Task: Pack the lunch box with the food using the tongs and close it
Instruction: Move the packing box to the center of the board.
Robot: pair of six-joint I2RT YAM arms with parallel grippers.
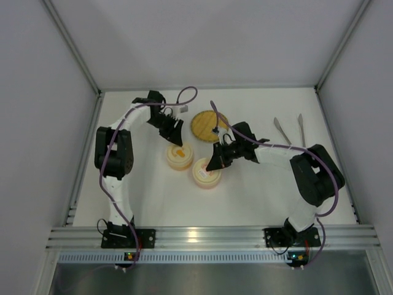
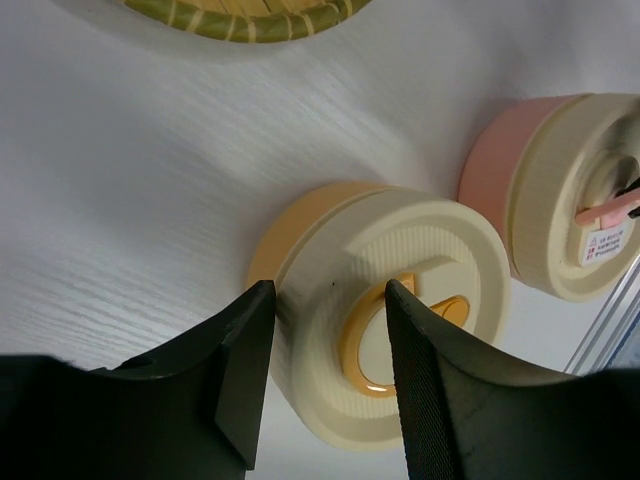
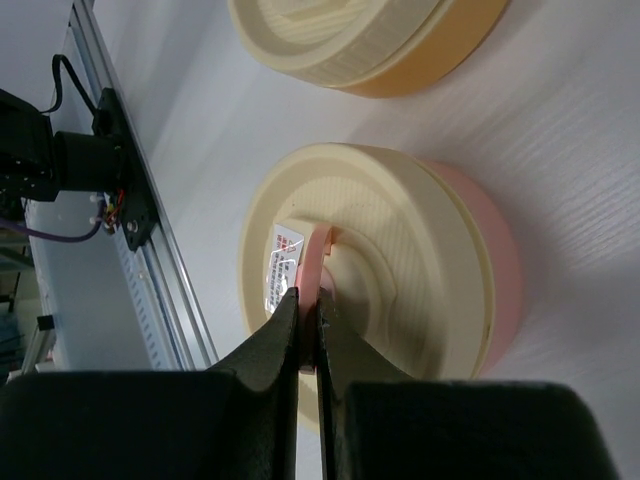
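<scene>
The lunch box shows as two round tubs with cream lids. The orange tub [image 1: 178, 157] [image 2: 440, 240] lies under my left gripper [image 1: 175, 136] [image 2: 328, 290], which is open. One finger is outside the lid's rim and the other over its orange ring handle [image 2: 360, 350]. The pink tub [image 1: 207, 173] [image 3: 400, 230] sits beside it. My right gripper [image 1: 216, 163] [image 3: 308, 295] is shut on the pink ring handle [image 3: 315, 250] of that lid. The silver tongs [image 1: 282, 131] lie far right, away from both grippers. No food shows.
A round woven plate [image 1: 209, 125] [image 2: 250, 15] sits behind the two tubs. The orange tub [image 3: 370, 40] is just beyond the pink one in the right wrist view. White walls close the table on three sides, and an aluminium rail [image 1: 209, 236] runs along the near edge.
</scene>
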